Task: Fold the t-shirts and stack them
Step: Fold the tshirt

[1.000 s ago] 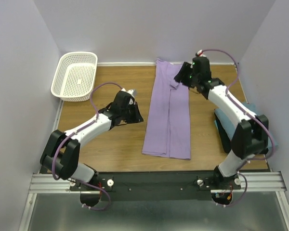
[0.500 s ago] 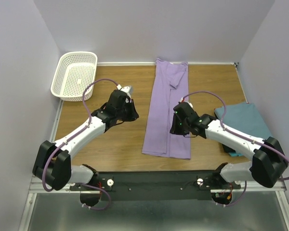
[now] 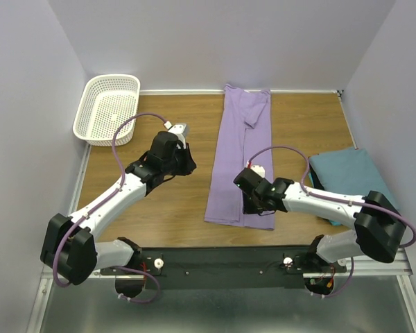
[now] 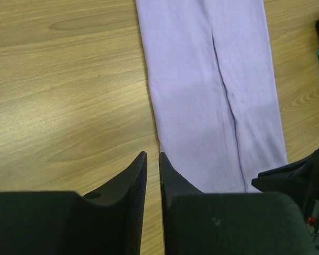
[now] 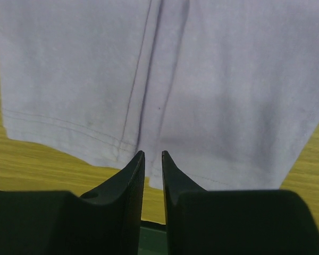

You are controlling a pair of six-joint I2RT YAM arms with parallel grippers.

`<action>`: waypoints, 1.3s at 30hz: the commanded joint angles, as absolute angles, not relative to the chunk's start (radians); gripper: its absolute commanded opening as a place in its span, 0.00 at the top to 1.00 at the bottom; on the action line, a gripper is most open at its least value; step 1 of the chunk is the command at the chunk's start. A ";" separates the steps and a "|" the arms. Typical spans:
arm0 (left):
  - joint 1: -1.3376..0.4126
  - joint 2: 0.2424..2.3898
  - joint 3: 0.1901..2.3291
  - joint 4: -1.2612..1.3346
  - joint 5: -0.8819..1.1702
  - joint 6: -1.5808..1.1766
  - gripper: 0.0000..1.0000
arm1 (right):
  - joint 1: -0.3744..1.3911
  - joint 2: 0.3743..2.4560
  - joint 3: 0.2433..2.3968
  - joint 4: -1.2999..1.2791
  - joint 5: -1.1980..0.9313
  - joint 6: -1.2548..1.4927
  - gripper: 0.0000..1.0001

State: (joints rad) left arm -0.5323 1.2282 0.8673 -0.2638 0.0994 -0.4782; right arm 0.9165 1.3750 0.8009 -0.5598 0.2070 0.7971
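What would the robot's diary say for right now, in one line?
left gripper: shut, over table | right gripper: shut, above lavender shirt hem | teal shirt: right side

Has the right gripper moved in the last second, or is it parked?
Yes. In the top view the right gripper has swept along the lavender t-shirt, which has stayed put, from its far end down to its near hem.

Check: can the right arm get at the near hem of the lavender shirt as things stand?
Probably yes. The right gripper hangs right over the near hem of the lavender shirt, jaws shut, with nothing lying between it and the cloth.
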 commanded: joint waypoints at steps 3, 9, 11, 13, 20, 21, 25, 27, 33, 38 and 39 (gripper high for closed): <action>-0.537 1.207 0.867 -0.256 0.072 -0.449 0.78 | 0.948 1.381 0.772 -0.607 0.267 0.842 0.74; -0.537 1.215 0.868 -0.255 0.081 -0.446 0.78 | 0.983 1.430 0.793 -0.624 0.271 0.839 0.73; -0.537 1.215 0.868 -0.256 0.084 -0.445 0.78 | 0.991 1.437 0.796 -0.624 0.272 0.841 0.72; -0.537 1.218 0.867 -0.253 0.083 -0.445 0.78 | 0.997 1.445 0.798 -0.626 0.275 0.838 0.69; -0.537 1.227 0.870 -0.252 0.084 -0.445 0.78 | 1.011 1.453 0.810 -0.632 0.273 0.834 0.68; -0.537 1.227 0.870 -0.252 0.084 -0.445 0.78 | 1.014 1.454 0.811 -0.634 0.276 0.834 0.68; -0.537 1.233 0.870 -0.253 0.087 -0.443 0.78 | 1.020 1.479 0.822 -0.635 0.278 0.833 0.68; -0.537 1.235 0.871 -0.253 0.089 -0.443 0.78 | 1.026 1.489 0.828 -0.635 0.281 0.830 0.68; -0.537 1.241 0.870 -0.255 0.092 -0.443 0.78 | 1.029 1.479 0.842 -0.650 0.296 0.825 0.82; -0.535 1.246 0.868 -0.252 0.095 -0.443 0.78 | 1.028 1.448 0.877 -0.683 0.311 0.824 0.93; -0.537 1.246 0.868 -0.252 0.095 -0.442 0.78 | 1.028 1.444 0.880 -0.692 0.311 0.825 0.95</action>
